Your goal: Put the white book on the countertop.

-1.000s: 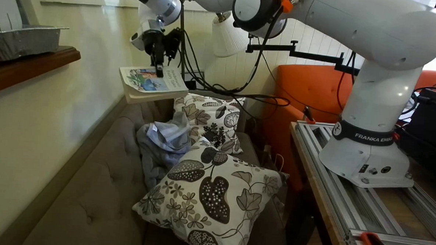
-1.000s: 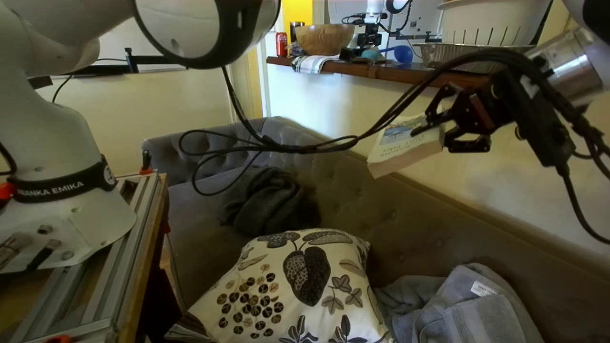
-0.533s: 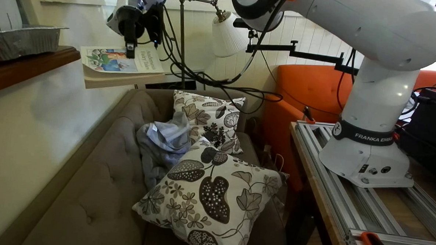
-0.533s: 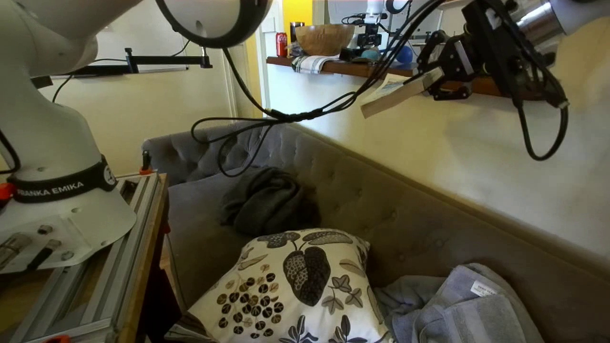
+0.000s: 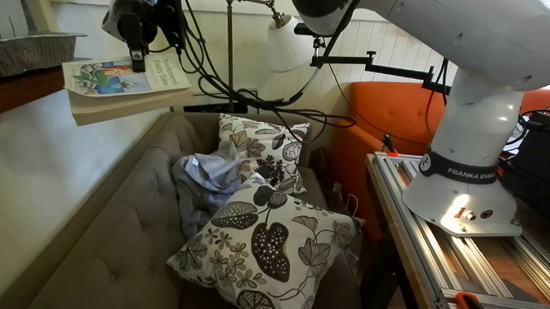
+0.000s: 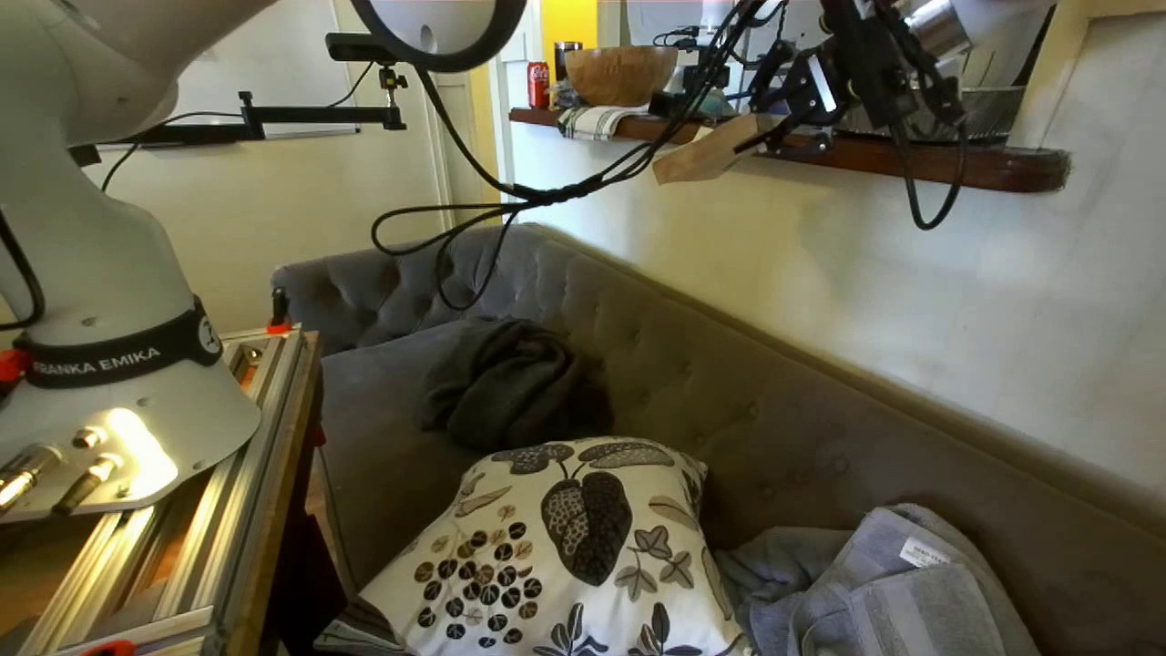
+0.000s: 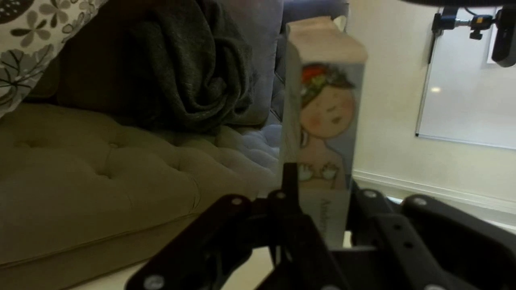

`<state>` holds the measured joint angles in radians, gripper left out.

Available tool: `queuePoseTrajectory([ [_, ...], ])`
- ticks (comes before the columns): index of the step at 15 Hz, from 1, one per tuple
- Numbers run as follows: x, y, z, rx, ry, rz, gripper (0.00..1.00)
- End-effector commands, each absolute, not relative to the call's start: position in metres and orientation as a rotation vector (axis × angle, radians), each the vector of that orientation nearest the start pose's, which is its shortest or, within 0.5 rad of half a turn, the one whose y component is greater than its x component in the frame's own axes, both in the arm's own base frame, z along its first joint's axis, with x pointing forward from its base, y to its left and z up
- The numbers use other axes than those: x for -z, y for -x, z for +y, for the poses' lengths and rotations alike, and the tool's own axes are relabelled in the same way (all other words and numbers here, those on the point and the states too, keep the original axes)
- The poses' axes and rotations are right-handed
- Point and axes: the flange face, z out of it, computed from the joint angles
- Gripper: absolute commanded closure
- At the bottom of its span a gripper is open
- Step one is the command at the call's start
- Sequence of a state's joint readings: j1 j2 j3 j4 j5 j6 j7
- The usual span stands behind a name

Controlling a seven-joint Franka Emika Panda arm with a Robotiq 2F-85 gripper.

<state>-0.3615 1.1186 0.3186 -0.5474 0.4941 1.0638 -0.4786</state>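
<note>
The white book [image 5: 120,87], with a colourful picture cover and cream page edges, is held in the air, slightly tilted. It also shows in an exterior view [image 6: 701,157] and in the wrist view [image 7: 328,108]. My gripper [image 5: 137,64] is shut on it, one finger on the cover; the fingers clasp it across its thickness in the wrist view [image 7: 320,183]. The countertop [image 5: 22,91] is the brown ledge on the wall, also in an exterior view [image 6: 984,166]. The book overlaps its front edge in both exterior views; I cannot tell whether they touch.
A foil tray [image 5: 28,54] stands on the countertop. A wooden bowl [image 6: 619,75], a red can [image 6: 537,85] and a striped cloth [image 6: 601,121] stand further along it. Below are the grey sofa [image 5: 113,240] and patterned cushions [image 5: 271,247]. Loose cables [image 6: 583,193] hang from the arm.
My gripper has carried the book up and across to the countertop's edge, leftward in both exterior views. The book's tilt has changed. Bright light now falls on the robot base.
</note>
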Motion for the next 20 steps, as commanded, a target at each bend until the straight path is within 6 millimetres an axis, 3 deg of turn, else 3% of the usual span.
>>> queuePoseTrajectory([
  [1, -0.365, -0.719, -0.047, -0.389, 2.105, -0.512, 0.94],
  [6, -0.366, -0.717, 0.028, -0.449, 2.054, -0.567, 0.94],
  [11, -0.379, -0.716, 0.083, -0.322, 1.995, -0.57, 0.94],
  [15, -0.391, -0.717, 0.097, -0.179, 1.993, -0.464, 0.94],
  [20, -0.399, -0.713, 0.076, -0.018, 1.908, -0.233, 0.94],
])
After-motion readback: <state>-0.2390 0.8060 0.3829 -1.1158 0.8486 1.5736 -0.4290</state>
